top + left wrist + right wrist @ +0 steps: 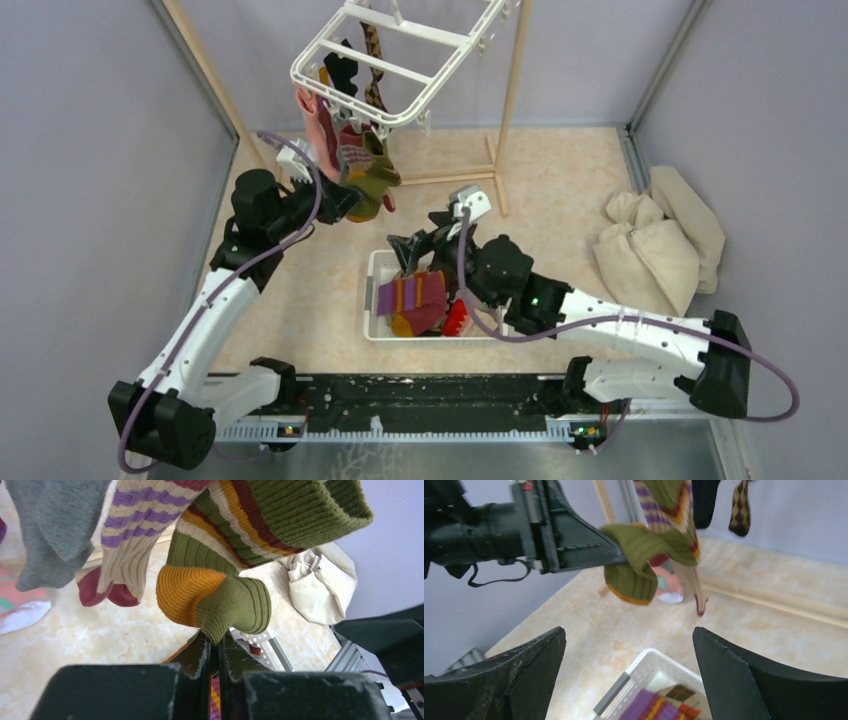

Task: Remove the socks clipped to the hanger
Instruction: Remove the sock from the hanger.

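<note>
Socks (pixel 345 150) hang clipped in a bunch under the near left corner of the hanger (pixel 420 33). The olive-striped sock (pixel 225 605) at the bottom of that bunch is pinched by its lower end between the closed fingers of the left gripper (pixel 216 647). Below the hanger and nearer the arms, the right gripper (pixel 628 635) is spread wide and holds nothing, above a white basket (pixel 372 290) containing striped socks (pixel 415 300).

Overhead looks down; close wrist views share olive sock (pixel 235 605).
</note>
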